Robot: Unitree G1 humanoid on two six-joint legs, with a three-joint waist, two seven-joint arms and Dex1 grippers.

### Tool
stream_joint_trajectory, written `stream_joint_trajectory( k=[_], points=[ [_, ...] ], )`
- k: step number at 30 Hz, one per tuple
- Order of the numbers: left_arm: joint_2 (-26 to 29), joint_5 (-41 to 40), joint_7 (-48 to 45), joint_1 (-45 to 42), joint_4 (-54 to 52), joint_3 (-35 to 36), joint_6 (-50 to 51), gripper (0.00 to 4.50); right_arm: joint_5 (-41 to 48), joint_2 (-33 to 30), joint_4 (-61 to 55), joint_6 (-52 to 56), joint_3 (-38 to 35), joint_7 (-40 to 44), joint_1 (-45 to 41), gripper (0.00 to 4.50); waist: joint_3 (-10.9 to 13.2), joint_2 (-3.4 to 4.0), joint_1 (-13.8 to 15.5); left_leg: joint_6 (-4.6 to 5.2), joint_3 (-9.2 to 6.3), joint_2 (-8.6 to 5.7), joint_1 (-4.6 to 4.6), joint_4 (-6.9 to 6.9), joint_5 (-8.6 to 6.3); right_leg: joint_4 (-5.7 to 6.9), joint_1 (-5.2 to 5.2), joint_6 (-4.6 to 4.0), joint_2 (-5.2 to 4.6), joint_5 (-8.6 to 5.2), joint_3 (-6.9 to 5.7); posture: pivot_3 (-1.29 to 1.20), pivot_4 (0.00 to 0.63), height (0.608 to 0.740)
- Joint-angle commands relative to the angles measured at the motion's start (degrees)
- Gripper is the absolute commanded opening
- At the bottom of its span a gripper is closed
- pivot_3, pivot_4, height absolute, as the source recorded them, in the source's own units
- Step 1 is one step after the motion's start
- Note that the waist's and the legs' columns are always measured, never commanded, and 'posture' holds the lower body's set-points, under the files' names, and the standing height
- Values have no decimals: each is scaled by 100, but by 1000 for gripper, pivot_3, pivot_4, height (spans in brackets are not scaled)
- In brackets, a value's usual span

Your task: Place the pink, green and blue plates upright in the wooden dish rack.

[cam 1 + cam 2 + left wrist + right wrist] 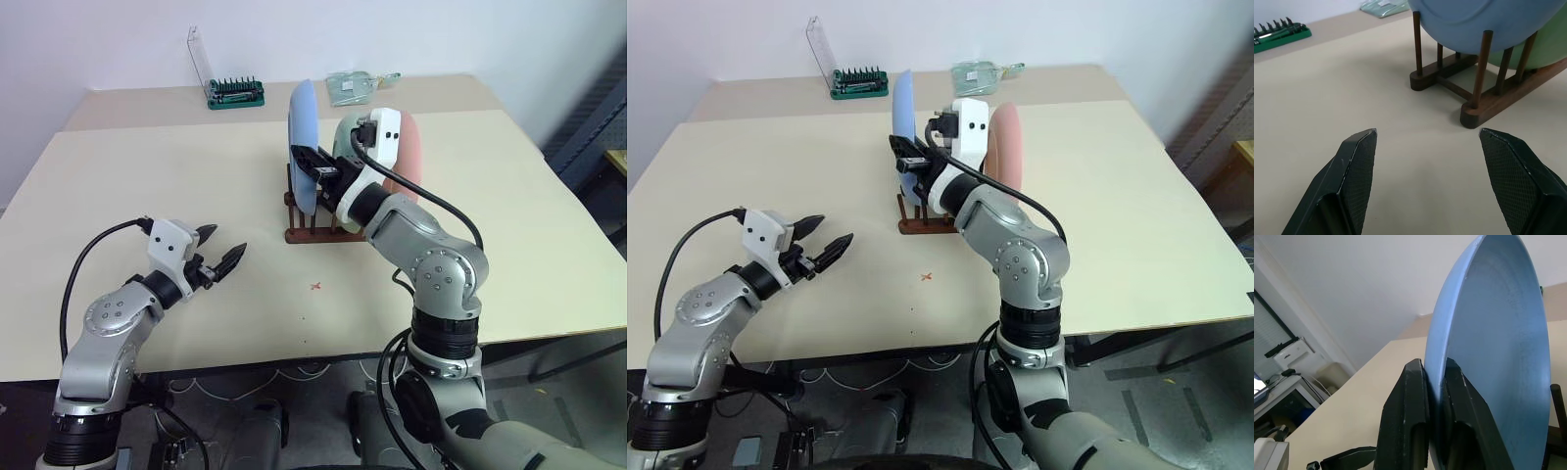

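Left eye view, from the robot's left across to its right: one beige table [147, 196] carries three round matte plastic plates, one small dark brown wooden dish rack with upright pegs [312, 231], one green tray of screwdriver bits [235, 93] and one clear plastic packet [351, 87], both against the far wall.

Two robot arms reach over the table. On the left, the left gripper [219, 253] hovers low above the bare tabletop, pointing level toward the rack, its two black fingers spread wide and grasping nothing. The rack stands well apart from it, ahead and to its right.

At the middle, the green and pink plates stand upright in the rack, and the blue one is held upright just above its slot. The light blue plate [301, 137] is leftmost, the pale green plate [345, 135] is behind it in the middle, and the salmon pink plate [413, 157] is rightmost, partly hidden by the right wrist.

The right arm bends up from the near table edge, its wrist raised above the rack. The right gripper [1435, 396] is clenched on the rim of the light blue plate, one finger on each face.
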Motion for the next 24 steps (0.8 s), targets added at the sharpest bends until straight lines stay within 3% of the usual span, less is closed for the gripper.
stream_joint_trajectory(
  k=[1, 3, 6, 11, 15, 20, 24],
  points=[
    [6, 18, 15, -30, -161, -7, -122, 3405, 171, 3, -52, -2, -25, -53, -206, 0, 0, 0, -1, 0, 0, 0, 0, 0, 0, 0, 0, 0, 0, 0, 0, 0, 150, 740],
    [-6, 26, 14, -43, -151, -26, -135, 3405, 191, -26, 0, 71, 11, -62, -209, 0, 0, 0, -1, 0, 0, 0, 0, 0, 0, 0, 0, 0, 0, 0, 0, 0, 150, 740],
    [-15, 46, 24, -48, -143, -35, -142, 3463, 159, -84, -9, 62, 87, -29, -220, 1031, 0, 0, 0, 0, 0, 0, 0, 0, 0, 0, 0, 0, 0, 0, 0, 0, 150, 740],
    [-47, 57, 32, -49, -137, -57, -146, 3463, -162, -361, -137, -302, 400, 141, -274, 3505, 1, 1, -2, 0, 0, 0, 0, 0, 0, 0, 0, 0, 0, 0, 0, 0, 150, 740],
    [-76, 69, 27, -54, -141, -70, -138, 3463, -535, -767, -258, -759, 752, 425, -360, 3505, 1, 1, -2, 0, 1, 0, 0, 0, 0, 0, 0, 0, 0, 0, 0, 0, 150, 740],
    [-90, 76, 23, -66, -131, -120, -137, 3463, -1058, -1773, -720, -1518, 1185, 1266, -437, 3505, 1, 1, 10, 0, 2, 0, 0, 0, 0, -2, 1, 1, 0, -1, -1, 0, 150, 740],
    [-75, 61, -2, -94, -61, -136, -147, 3463, -845, -2838, -1241, -1994, 449, 2037, 40, 3505, -1, -4, 63, 4, 1, -1, -1, 4, -2, -11, 11, 3, -2, -1, -3, 0, 150, 740]
  ],
)
